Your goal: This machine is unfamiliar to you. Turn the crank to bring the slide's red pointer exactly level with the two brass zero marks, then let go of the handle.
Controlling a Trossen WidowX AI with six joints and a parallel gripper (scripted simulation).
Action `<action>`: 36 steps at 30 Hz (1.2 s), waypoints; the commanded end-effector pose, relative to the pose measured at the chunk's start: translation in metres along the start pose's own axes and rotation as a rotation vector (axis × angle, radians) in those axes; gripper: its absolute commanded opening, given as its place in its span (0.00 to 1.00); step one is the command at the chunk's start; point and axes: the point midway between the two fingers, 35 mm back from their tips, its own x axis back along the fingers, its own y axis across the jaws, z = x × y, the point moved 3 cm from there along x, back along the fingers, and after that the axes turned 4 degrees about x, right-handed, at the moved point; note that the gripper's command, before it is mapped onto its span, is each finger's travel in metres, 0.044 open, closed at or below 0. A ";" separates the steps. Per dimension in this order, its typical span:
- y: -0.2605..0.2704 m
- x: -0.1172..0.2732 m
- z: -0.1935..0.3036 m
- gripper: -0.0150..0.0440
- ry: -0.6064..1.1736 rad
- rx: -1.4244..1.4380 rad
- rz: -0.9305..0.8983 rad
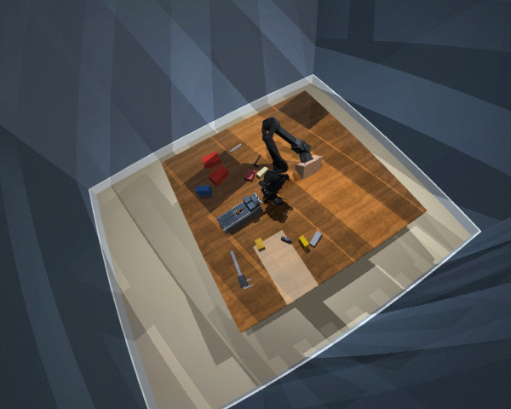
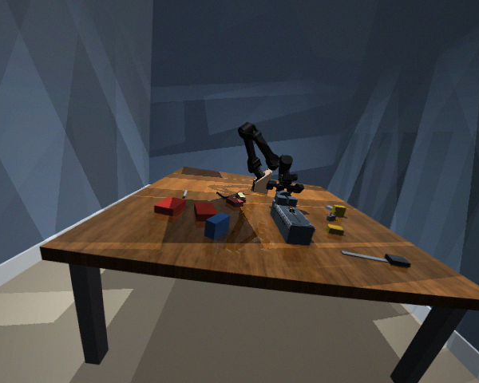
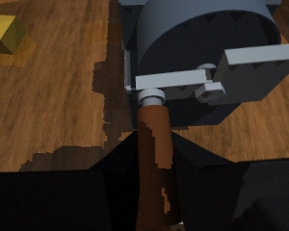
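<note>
Crank handle (image 3: 154, 159): brown, smooth, probably rigid, perhaps slippery; projecting from the crank arm (image 3: 170, 78) at the machine's (image 1: 240, 214) (image 2: 293, 224) (image 3: 183, 113) end; claw (image 1: 271, 200) (image 2: 286, 187) (image 3: 151, 137) gripping it, mid-grip suiting turning.

My black metal parallel-jaw gripper (image 1: 277, 200) (image 2: 287, 187) (image 3: 151, 137) is closed firmly around the brown cylindrical crank handle (image 3: 155, 144), my black jointed arm (image 1: 270, 132) (image 2: 250, 133) bent high behind it.
</note>
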 end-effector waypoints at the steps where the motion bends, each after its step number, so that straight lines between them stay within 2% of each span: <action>1: 0.001 0.007 -0.006 0.25 -0.013 0.001 -0.001; 36: -0.032 0.025 -0.024 0.25 -0.012 0.002 0.000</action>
